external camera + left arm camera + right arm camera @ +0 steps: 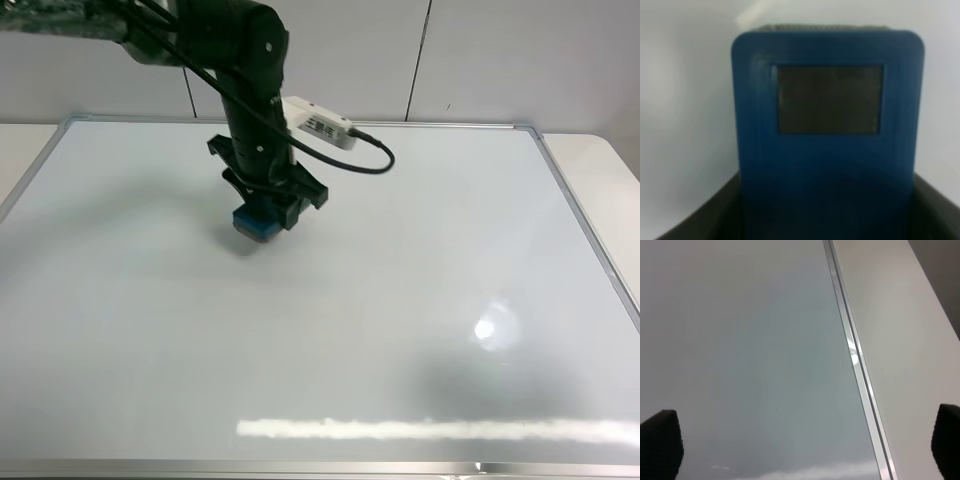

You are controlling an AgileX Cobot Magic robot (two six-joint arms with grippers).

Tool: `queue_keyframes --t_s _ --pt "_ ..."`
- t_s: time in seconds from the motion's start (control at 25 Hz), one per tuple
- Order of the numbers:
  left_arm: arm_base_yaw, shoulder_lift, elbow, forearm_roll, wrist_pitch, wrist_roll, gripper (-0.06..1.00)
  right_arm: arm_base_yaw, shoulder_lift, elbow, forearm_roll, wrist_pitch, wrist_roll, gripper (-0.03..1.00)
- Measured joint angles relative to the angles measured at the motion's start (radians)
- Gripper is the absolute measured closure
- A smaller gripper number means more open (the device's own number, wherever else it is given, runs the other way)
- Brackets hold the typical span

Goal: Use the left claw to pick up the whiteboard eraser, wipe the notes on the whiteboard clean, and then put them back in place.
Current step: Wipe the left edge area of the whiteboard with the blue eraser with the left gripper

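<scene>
Upon the glossy whiteboard (400,300), before a pale panelled wall (500,60), the left tool (266,211) clamps the whiteboard eraser (255,226).

A pale, plain table (605,165) carries one thing only: the whiteboard (350,330), lying flat on it and covering nearly all of it in the high view. The table shows as bare strips beyond the board's far left corner and along its right side. The board's thin silver frame (450,124) rests on the tabletop. Its glossy white face reflects a round light spot and a bright strip near the near edge.
</scene>
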Motion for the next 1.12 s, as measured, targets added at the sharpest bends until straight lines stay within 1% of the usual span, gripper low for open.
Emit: queue_keyframes --t_s 0.24,0.36,0.56,0.68,0.72,0.76,0.84,1.0,1.12 --pt "0.128 -0.106 0.013 0.052 0.097 0.001 0.4 0.0 0.0 0.0 0.0 0.0 0.0 -0.02" --pt "0.19 -0.186 0.069 0.066 0.099 0.007 0.4 0.0 0.0 0.0 0.0 0.0 0.0 -0.02" --pt "0.299 -0.335 0.214 0.068 0.086 0.032 0.4 0.0 0.0 0.0 0.0 0.0 0.0 -0.02" --pt "0.364 -0.418 0.301 0.068 0.066 0.044 0.4 0.0 0.0 0.0 0.0 0.0 0.0 -0.02" --pt "0.388 -0.448 0.34 0.068 0.058 0.058 0.4 0.0 0.0 0.0 0.0 0.0 0.0 -0.02" --pt "0.432 -0.503 0.404 0.068 0.036 0.073 0.4 0.0 0.0 0.0 0.0 0.0 0.0 -0.02" --pt "0.479 -0.565 0.48 0.068 0.01 0.085 0.4 0.0 0.0 0.0 0.0 0.0 0.0 -0.02" --pt "0.571 -0.688 0.633 0.06 -0.082 0.098 0.4 0.0 0.0 0.0 0.0 0.0 0.0 -0.02" --pt "0.625 -0.772 0.727 0.046 -0.144 0.114 0.4 0.0 0.0 0.0 0.0 0.0 0.0 -0.02"
